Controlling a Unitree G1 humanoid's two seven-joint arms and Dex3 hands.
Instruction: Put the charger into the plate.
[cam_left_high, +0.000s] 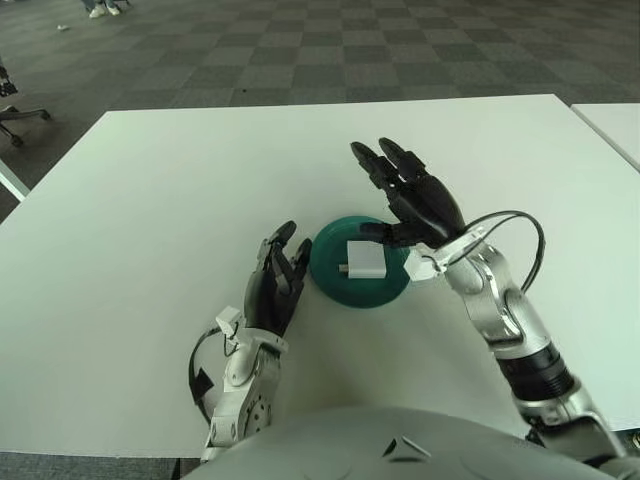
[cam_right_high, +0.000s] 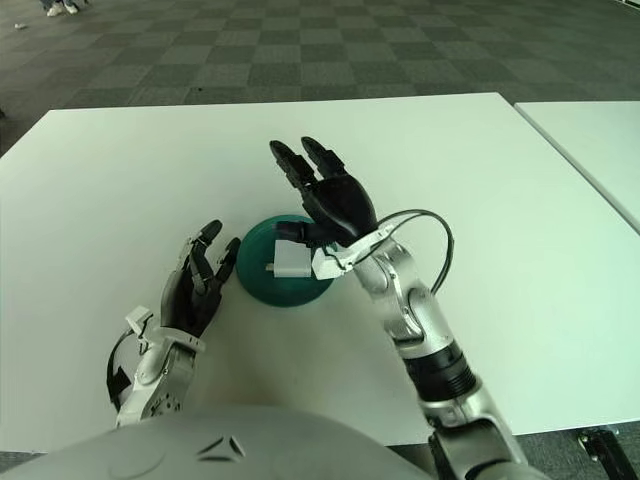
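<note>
Charger (cam_left_high: 366, 260), a small white block, lies flat inside the dark green plate (cam_left_high: 333, 280) on the white table (cam_left_high: 150, 200), so the placing looks done. The right hand (cam_left_high: 415, 198) hovers just above and behind the plate, fingers spread wide and holding nothing. The left hand (cam_left_high: 274, 282) shows just left of the plate, fingers loosely extended and empty; only clearing the right arm appears to remain.

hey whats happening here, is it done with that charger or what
A humanoid robot is putting a white charger into a green plate on a white table. The charger now lies in the plate. The right hand is above the plate's far right edge with fingers spread, holding nothing. The left hand shows just left of the plate, fingers relaxed.
</note>
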